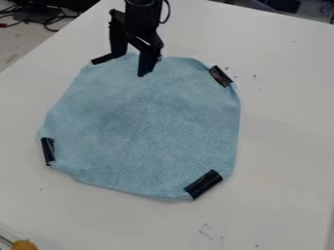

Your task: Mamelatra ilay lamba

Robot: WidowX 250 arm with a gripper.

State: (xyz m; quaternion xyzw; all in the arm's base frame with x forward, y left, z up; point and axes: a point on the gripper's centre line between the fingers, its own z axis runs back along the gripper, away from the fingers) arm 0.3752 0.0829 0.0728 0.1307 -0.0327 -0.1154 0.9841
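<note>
Four black strips (203,184) sit at the corners of the cloth (140,127); if you press too low and drag, you could bunch its far edge inward. Pinch too shallow there, and the fabric may slip free. Your claw (131,65) is spread over that edge; most of the cloth lies camera-side of it, nearly flat on the surface (281,146).

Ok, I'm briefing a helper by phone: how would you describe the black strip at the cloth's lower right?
On the white table lies a light-blue cloth, spread nearly flat. At its lower-right corner sits a black strip, slanting up to the right; of the black strips on the cloth, it lies lowest in view.
</note>
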